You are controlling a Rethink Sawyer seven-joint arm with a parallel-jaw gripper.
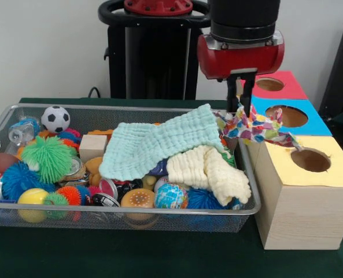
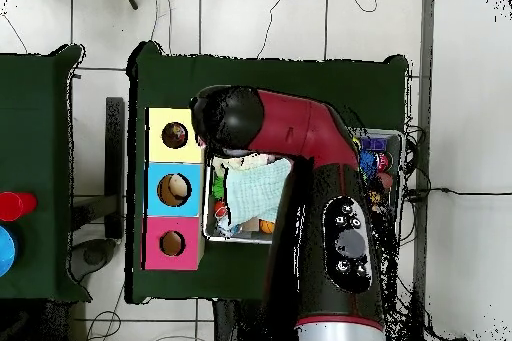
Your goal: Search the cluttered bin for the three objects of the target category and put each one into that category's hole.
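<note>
- Pincer (image 1: pixel 238 108): hangs from the red wrist of the arm, over the right end of the basket as the front view shows it. Its dark fingers (image 1: pixel 233 98) are pinched on the polka-dot bundle (image 1: pixel 257 128), held from above.
- Polka-dot bundle: white cloth with coloured dots, lifted clear of the clutter; it hangs directly beneath the pincer and drapes rightward across the basket's rim toward the boxes. Its long axis runs roughly sideways, from the pincer out to a loose tail that reaches near the yellow box's hole (image 1: pixel 310 160).
- Wire basket (image 1: pixel 131 213): long, shallow, full. No other dotted bundle shows among the contents; any others would be buried or hidden.
- Mint cloth (image 1: pixel 159 146) and cream cloth (image 1: pixel 209 169): heaped over the basket's right half, just below and left of the bundle.
- Other contents: green spiky ball (image 1: pixel 47 157), small football (image 1: pixel 55 118), wooden block (image 1: pixel 92 146).
- Three boxes, just beside the basket's right end: pink box (image 1: pixel 275 85) farthest, blue box (image 1: pixel 291 116) in the middle, yellow box (image 1: pixel 310 197) nearest the camera.
- Judgement: the bundle lies between the pincer and the blue and yellow holes, so the coming move is a short carry rightward; which hole is correct cannot be told.
</note>
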